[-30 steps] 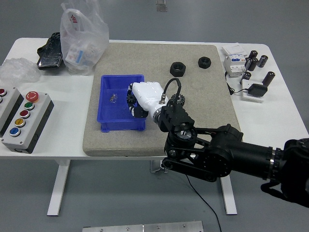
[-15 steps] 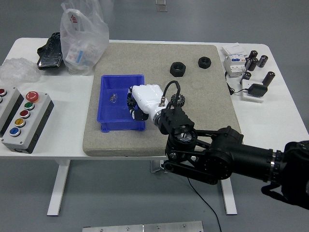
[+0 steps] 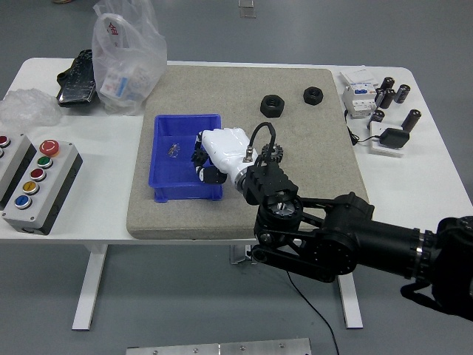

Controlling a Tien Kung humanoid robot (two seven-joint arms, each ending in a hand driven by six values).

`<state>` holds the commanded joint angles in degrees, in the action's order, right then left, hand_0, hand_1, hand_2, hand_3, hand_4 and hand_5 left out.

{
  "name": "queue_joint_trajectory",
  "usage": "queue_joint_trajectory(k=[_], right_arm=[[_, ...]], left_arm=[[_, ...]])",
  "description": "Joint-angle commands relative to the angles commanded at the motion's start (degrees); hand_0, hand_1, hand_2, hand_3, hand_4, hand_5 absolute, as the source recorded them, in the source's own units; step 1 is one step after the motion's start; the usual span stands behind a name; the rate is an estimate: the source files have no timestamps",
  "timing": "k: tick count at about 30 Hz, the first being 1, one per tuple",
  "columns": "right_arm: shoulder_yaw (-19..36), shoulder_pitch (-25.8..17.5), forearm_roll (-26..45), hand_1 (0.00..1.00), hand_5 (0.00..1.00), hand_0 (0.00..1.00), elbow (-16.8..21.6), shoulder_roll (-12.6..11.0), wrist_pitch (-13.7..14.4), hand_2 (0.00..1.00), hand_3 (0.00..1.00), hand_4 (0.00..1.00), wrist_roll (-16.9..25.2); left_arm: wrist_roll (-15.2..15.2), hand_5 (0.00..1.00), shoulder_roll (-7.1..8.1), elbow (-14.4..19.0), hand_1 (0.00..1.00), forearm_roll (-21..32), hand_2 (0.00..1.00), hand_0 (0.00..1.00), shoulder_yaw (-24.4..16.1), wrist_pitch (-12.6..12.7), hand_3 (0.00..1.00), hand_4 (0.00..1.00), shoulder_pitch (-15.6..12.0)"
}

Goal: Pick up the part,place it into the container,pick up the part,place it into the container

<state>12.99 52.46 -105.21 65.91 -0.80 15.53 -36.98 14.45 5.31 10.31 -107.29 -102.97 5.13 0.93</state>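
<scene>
Head view: the right hand (image 3: 222, 151) has moved a little further left over the blue bin (image 3: 166, 159) on the worktop (image 3: 414, 185).

Over the last second the white hand has barely moved, hanging over the bin's right-hand inner corner, with something dark and toothed tucked under it, probably a gear-like part (image 3: 202, 164). Whether the fingers grip that part or have already let go cannot be told, since the palm hides them. A similar toothed part (image 3: 273, 153) lies on the grey mat (image 3: 244, 200) just right of the wrist, and two black nuts (image 3: 271, 106) sit well apart toward the far edge. Judged from this, one placement is about to finish. The left arm is not visible.
</scene>
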Motion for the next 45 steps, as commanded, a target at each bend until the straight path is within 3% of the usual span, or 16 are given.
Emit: queue_joint_trajectory(k=[1, 12, 20, 29, 45], right_arm=[[0.07, 0.00, -0.24, 0.429, 0.411, 0.226, 0.03, -0.01, -0.06, 0.609, 0.708, 0.730, 0.00], [1.35, -0.59, -1.77, 0.434, 0.419, 0.228, 0.14, -0.33, 0.31, 0.620, 0.709, 0.745, 0.00], [10.70, -4.76, -7.94, 0.430, 0.437, 0.225, 2.59, -4.02, 5.48, 0.616, 0.701, 0.748, 0.00], [22.74, -9.83, -9.91, 0.426, 0.439, 0.225, 0.58, -8.38, 8.86, 0.615, 0.697, 0.747, 0.00], [26.22, -13.39, -9.06, 0.425, 0.424, 0.225, -1.28, -8.66, 10.92, 0.607, 0.694, 0.737, 0.00]], left_arm=[[0.00, 0.604, 0.00, 0.00, 0.646, 0.01, 0.614, 0.740, 0.02, -0.01, 0.743, 0.753, 0.00], [-0.03, 0.604, 0.01, 0.00, 0.647, -0.17, 0.614, 0.740, -0.04, -0.07, 0.742, 0.753, -0.01], [-0.37, 0.604, -0.24, 0.00, 0.647, -0.12, 0.614, 0.740, -0.03, -0.16, 0.743, 0.753, -0.14], [-0.53, 0.606, -0.46, 0.00, 0.646, -0.41, 0.614, 0.740, -0.41, -0.06, 0.742, 0.754, -0.28], [-0.84, 0.607, -0.87, 0.00, 0.646, 0.26, 0.614, 0.740, -0.10, -0.13, 0.742, 0.754, -0.26]])
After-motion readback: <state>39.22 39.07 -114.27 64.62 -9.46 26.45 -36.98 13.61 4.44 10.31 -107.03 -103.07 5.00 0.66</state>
